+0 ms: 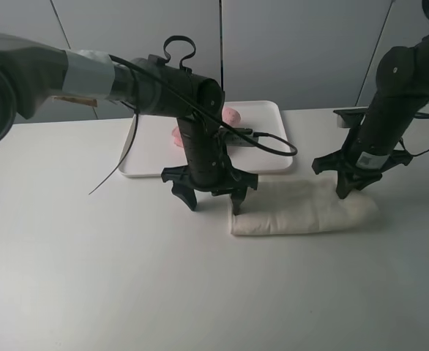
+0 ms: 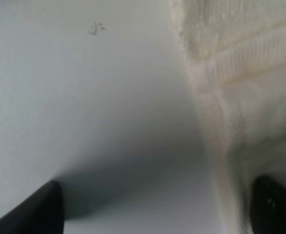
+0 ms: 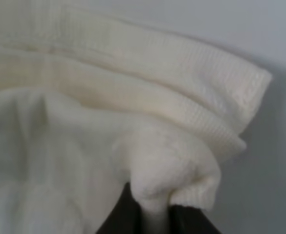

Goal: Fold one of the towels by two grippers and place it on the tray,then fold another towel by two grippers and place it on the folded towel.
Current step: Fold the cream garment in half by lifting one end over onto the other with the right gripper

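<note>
On the tabletop (image 1: 90,278) I see the tray (image 1: 269,139) near the far edge already holding the pink towel (image 1: 230,115), while the cream towel (image 1: 302,212) lies folded just before it, my right claw (image 1: 346,191) pinching its end, left claw (image 1: 214,203) wide.

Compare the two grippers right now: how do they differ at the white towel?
The right gripper is shut on a pinched fold of the white towel; the left gripper is open and holds nothing. The right sits at the towel's right end; the left straddles the left edge, one finger by the cloth and the other over bare table. Both point down, low over the table.
</note>
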